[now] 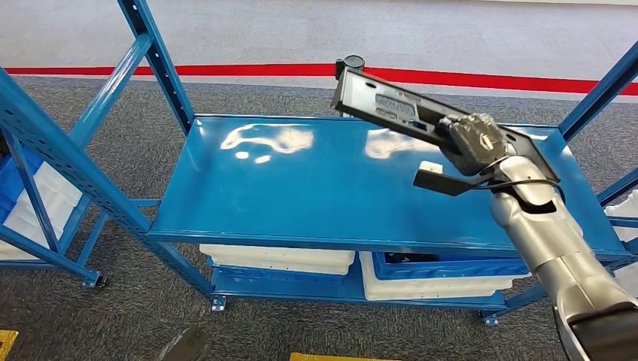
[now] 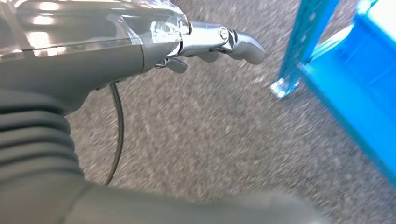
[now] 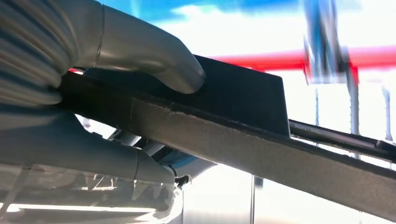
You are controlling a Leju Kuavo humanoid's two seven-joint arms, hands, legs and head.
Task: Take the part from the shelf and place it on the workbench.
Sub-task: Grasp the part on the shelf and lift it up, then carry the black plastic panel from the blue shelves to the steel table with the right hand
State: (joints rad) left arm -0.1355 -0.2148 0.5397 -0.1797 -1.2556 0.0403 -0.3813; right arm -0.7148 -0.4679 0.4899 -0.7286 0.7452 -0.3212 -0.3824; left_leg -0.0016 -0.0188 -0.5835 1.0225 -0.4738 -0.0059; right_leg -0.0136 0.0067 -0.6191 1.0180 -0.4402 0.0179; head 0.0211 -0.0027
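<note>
Because it was gripped near one end, the long dark part hung tilted above the blue shelf, clear of its glossy deck, the right hand clamped around it. The left hand hung curled and empty over grey carpet; a red floor line ran beyond.

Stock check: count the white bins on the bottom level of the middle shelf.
2. One white bin sits under the left half of the blue shelf; the other sits under the right half, with a blue crate on it. The shelf may hide more behind.
</note>
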